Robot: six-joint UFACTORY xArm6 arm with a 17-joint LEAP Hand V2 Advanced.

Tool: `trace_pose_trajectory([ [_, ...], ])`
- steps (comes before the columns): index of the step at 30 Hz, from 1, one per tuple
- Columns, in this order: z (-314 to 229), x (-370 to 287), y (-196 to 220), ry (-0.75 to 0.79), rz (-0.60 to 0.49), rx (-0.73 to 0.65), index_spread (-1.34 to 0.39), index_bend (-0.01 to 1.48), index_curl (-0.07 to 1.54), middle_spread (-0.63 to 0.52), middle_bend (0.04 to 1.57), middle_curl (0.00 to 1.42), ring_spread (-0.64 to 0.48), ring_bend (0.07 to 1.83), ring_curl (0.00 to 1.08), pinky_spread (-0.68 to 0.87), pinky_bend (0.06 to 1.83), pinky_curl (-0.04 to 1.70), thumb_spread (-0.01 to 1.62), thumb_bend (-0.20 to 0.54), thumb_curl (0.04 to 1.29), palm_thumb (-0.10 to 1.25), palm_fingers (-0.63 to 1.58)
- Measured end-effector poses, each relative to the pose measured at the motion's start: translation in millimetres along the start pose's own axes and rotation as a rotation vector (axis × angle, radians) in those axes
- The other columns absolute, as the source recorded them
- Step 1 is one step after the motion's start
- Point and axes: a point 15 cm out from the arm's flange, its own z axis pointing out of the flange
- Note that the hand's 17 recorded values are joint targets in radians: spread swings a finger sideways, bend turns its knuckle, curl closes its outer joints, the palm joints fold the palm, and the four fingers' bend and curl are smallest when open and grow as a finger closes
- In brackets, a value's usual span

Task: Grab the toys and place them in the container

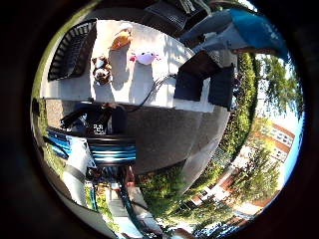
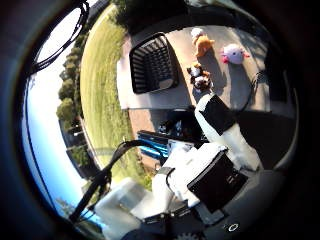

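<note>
Three toys lie on a pale tabletop (image 1: 150,75), far below the palm. In the little finger side palm view they are an orange-brown plush toy (image 1: 120,39), a pink and white toy (image 1: 146,58) and a dark toy (image 1: 102,69). A black wire basket (image 1: 70,50) stands on the same tabletop beside them. The thumb side palm view shows the basket (image 2: 152,62) empty, with the dark toy (image 2: 200,78) closest to it. My hand (image 2: 218,150) is high above all of this. Its white and black fingers (image 2: 214,115) reach out fairly straight and hold nothing.
Black chairs (image 1: 204,85) stand beside the table on a paved patio (image 1: 169,129). The arm's blue and black base (image 1: 105,149) stands at the table's near side. A lawn (image 2: 100,90) lies past the basket side, and trees and a building (image 1: 274,134) stand farther off.
</note>
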Motion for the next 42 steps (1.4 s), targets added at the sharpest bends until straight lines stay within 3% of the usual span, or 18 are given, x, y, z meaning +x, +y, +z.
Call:
trace_pose_trajectory([
  [11,-8,72,-112,0.015,0.021,0.017,-0.18,0.17,0.35,0.02,0.16,0.3,0.25,0.21,0.31,0.4,0.26,0.29,1.26,-0.025,0.37,0.69,0.17],
  [15,41,88,-147,-0.01,0.015,-0.034,-0.17,0.15,0.33,0.03,0.17,0.3,0.25,0.22,0.32,0.4,0.28,0.29,1.25,-0.033,0.36,0.65,0.14],
  [21,141,130,-207,0.014,0.021,0.024,-0.16,0.16,0.31,0.03,0.18,0.31,0.25,0.24,0.33,0.4,0.29,0.29,1.22,-0.03,0.35,0.61,0.13],
  [24,198,149,-212,-0.003,0.047,0.011,-0.16,0.16,0.3,0.03,0.18,0.32,0.25,0.25,0.33,0.4,0.3,0.29,1.21,-0.025,0.35,0.61,0.14],
  [32,278,155,-228,0.025,0.017,-0.012,-0.16,0.16,0.29,0.03,0.17,0.32,0.25,0.27,0.33,0.4,0.31,0.29,1.19,-0.03,0.34,0.58,0.15],
  [36,303,149,-256,0.054,-0.007,-0.015,-0.15,0.16,0.28,0.03,0.17,0.32,0.25,0.28,0.34,0.4,0.33,0.3,1.17,-0.023,0.34,0.59,0.14],
  [42,329,157,-261,0.11,0.015,-0.036,-0.12,0.19,0.29,0.02,0.18,0.32,0.24,0.31,0.34,0.39,0.33,0.28,1.15,-0.013,0.35,0.65,0.23],
])
